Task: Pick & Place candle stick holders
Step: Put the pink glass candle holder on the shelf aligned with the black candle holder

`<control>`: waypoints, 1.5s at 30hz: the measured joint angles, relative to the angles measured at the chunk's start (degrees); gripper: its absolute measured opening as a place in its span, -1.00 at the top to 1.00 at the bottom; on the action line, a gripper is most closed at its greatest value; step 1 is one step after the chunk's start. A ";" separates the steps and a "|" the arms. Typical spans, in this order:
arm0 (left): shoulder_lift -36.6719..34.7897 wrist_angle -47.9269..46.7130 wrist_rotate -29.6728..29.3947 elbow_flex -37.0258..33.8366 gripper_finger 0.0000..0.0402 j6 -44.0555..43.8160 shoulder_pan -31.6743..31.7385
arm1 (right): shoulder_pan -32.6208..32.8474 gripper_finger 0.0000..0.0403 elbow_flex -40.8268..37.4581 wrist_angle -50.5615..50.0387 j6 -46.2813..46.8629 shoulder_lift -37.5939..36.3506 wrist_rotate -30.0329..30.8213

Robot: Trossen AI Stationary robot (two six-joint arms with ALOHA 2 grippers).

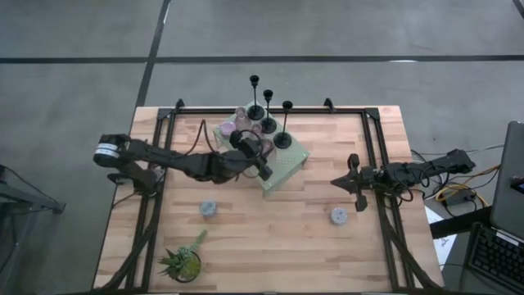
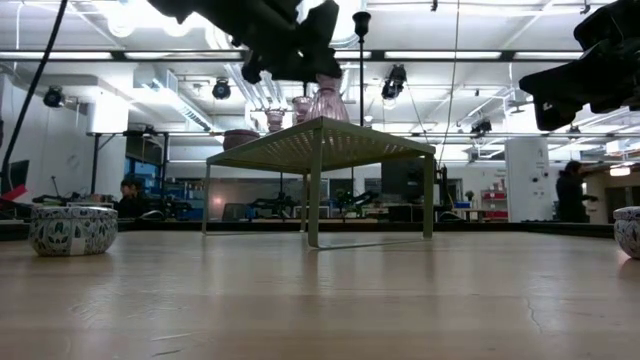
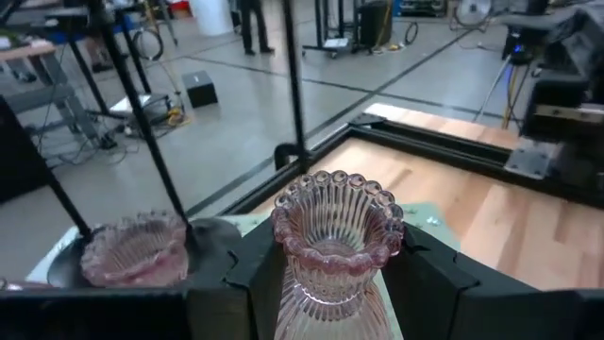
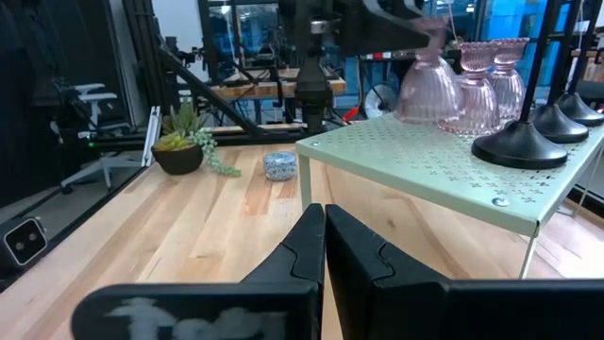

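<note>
Landmark = green perforated stand (image 1: 278, 168), sitting toward the far middle of the wooden table (image 1: 270, 246).

Left gripper (image 1: 260, 156) is over the stand's top, fingers (image 3: 236, 274) pinching a pink ribbed glass holder (image 3: 335, 236) on both sides. In the low view that holder (image 2: 328, 100) sits just above the stand's top (image 2: 320, 135); can't tell if its base touches.

On the stand, beside the held one:
- more pink glass holders (image 4: 495, 80), a shallower one (image 3: 132, 250) at the stand's left corner
- three black holders with round bases and thin tall stems (image 1: 284, 127), along the stand's far edge; bases (image 4: 519, 142) rest on the perforated top

The held holder's cup is open at the top, nothing visible inside. Same for the shallow pink one.

Off the stand, on the table:
- pale blue-grey cup (image 1: 209, 210) near side of the stand, toward the left arm
- second blue-grey cup (image 1: 339, 216) near side, toward the right arm, well apart from the stand
- Can't see into either of them.
- potted spiky plant (image 1: 183, 260) at the near left corner, far from the stand; pot holds the plant only

Right gripper (image 1: 354, 184) waits off the stand's right side, above the table, fingers (image 4: 311, 247) pressed together, holding nothing.
</note>
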 joint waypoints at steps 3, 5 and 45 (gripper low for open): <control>0.68 -0.11 2.46 -0.32 0.20 -0.63 0.96 | 0.00 0.96 0.00 0.00 0.00 0.00 0.01; 0.98 0.26 3.21 -0.32 0.20 -0.68 1.27 | 0.00 0.96 0.00 -0.02 0.00 0.02 0.01; 2.36 0.85 7.91 -0.41 -0.11 -3.94 4.79 | -0.01 0.96 0.00 0.00 0.00 0.02 0.01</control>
